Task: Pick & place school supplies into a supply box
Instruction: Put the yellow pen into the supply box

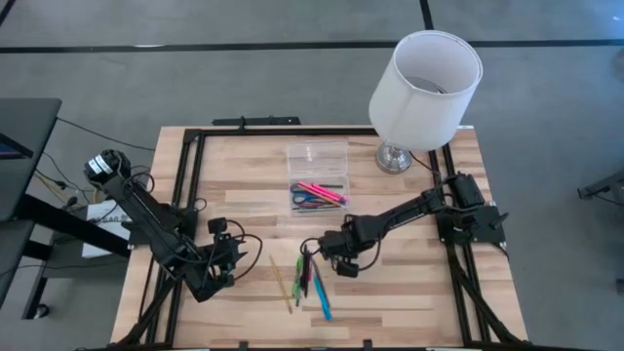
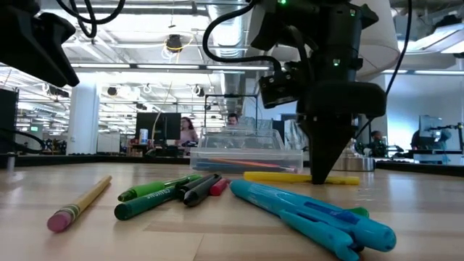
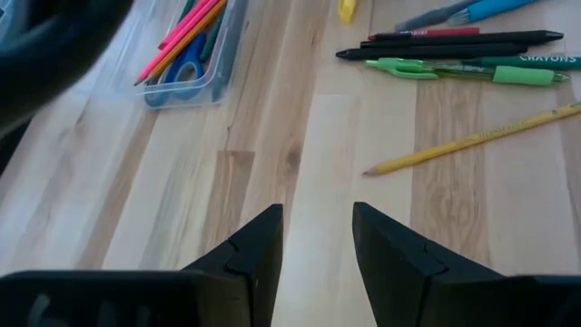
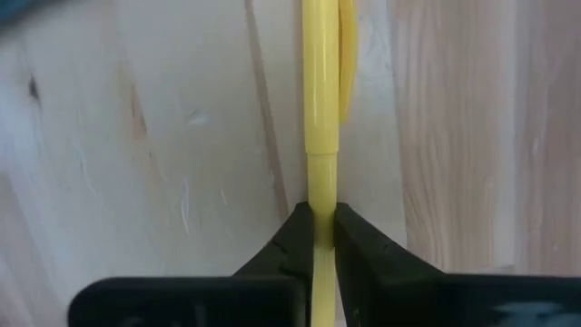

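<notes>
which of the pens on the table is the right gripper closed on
The yellow pen: the right gripper pinches it between its fingers; the green, black and blue ones lie free beside it.

A big white lamp stands on the far right corner of the wooden table. People sit far behind.

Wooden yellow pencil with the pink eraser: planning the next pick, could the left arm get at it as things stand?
Probably yes: the wooden yellow pencil lies alone on bare tabletop beside the left end effector, apart from the other pens.
</notes>
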### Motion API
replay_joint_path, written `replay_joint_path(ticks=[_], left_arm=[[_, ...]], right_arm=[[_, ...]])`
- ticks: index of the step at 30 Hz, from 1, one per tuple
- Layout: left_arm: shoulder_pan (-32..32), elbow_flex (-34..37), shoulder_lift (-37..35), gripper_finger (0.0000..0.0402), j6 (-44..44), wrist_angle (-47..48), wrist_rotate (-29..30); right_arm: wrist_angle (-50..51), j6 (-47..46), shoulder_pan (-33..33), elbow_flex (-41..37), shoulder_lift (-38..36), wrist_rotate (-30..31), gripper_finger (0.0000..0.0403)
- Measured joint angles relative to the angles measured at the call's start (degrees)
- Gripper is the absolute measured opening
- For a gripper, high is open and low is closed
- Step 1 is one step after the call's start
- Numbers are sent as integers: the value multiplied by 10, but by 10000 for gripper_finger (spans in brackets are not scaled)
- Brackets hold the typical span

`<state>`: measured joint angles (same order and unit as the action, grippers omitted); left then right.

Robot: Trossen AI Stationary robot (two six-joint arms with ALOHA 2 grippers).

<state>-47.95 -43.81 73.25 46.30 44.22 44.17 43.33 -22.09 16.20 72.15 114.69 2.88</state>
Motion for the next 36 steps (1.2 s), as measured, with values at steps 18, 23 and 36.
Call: replay_joint_path(ticks=[18, 23, 36], left_arm=[[0, 0, 0, 130, -24, -3, 2], [0, 0, 0, 130, -23, -5, 2], [0, 0, 0, 130, -24, -18, 3]], right_arm=[[45, -29, 0, 36, 5, 9, 6], [99, -2, 2, 89, 5, 20, 4], [188, 85, -70, 199, 5, 120, 6]])
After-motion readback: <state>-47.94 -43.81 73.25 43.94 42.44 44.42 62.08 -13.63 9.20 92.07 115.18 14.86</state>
